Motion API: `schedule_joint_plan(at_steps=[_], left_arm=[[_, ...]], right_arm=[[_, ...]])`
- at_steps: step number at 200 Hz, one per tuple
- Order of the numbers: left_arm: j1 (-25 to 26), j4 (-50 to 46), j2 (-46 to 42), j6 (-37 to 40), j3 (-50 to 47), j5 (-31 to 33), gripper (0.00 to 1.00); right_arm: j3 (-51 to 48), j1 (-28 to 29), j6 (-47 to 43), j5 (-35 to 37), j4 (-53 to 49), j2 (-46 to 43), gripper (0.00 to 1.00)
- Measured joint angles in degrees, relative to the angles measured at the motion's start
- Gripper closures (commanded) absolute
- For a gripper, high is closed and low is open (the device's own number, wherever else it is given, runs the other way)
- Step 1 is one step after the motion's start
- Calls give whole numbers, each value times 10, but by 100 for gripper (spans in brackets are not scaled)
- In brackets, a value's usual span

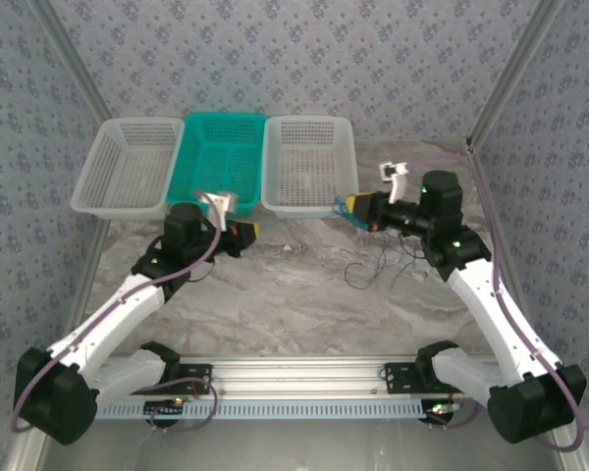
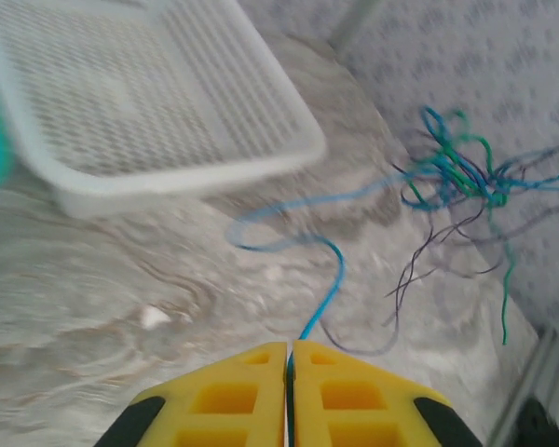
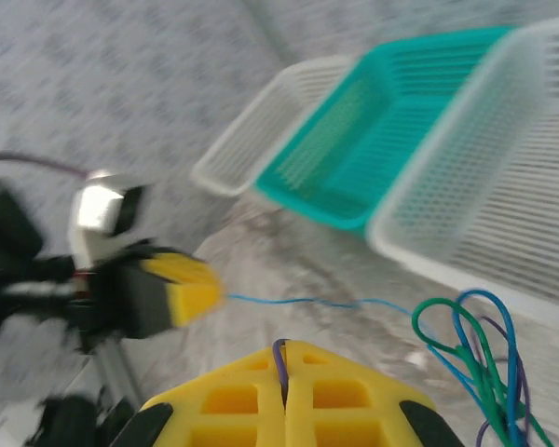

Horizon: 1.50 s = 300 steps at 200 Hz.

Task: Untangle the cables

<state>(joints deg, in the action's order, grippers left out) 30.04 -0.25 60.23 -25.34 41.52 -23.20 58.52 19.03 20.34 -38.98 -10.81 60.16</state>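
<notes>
Blue, green, purple cables [image 2: 456, 177] knotted | left gripper [image 2: 289, 346] pinches blue strand [image 2: 338, 275] | right gripper [image 3: 284, 346] pinches purple strand [image 3: 279, 365]

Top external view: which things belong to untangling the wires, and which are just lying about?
Job: tangle of thin blue, green and dark wires; thin blue wire trailing from it; left gripper, shut on that wire; right gripper, shut on the tangle.
Lying about: two white plastic mesh baskets; teal plastic mesh basket.

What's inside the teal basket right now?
Bare mesh floor is all I see inside the teal basket. The left wrist camera covers the middle of its near edge, so that spot can't be checked. The cable tangle is outside it, near the right claw.
</notes>
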Motion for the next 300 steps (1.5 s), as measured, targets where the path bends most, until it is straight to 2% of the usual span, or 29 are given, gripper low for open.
schedule_joint_plan(at_steps=[17,37,73,89,126,180,195,205,212,240,286,300], left_arm=[[36,9,28,4,-1,-2,74],[42,19,43,6,-10,3,55],[37,11,24,22,-15,22,39],[27,3,3,23,-15,23,34],[-4,-17,-20,4,-5,28,30],[-4,-70,60,-81,61,43,25],[-3,-80,86,-102,63,42,18],[-3,-94,102,-122,64,48,5],[-3,-108,113,-137,65,57,1],[-5,-125,151,-181,58,66,1],[27,-94,236,-219,53,15,1],[35,-76,257,-233,53,-4,9]], right_arm=[[15,23,-20,-15,-1,10,100],[17,29,-31,-22,-2,21,100],[17,49,-43,-30,-5,46,100],[17,63,-49,-34,-6,56,100],[19,103,-66,-40,-4,90,100],[2,150,-80,-76,5,169,100],[-4,153,-80,-83,4,188,100],[-5,154,-80,-86,3,197,100],[-5,155,-80,-88,3,202,100],[-5,162,-82,-96,3,213,100],[-5,165,-84,-100,4,223,100],[-5,165,-84,-100,4,224,100]])
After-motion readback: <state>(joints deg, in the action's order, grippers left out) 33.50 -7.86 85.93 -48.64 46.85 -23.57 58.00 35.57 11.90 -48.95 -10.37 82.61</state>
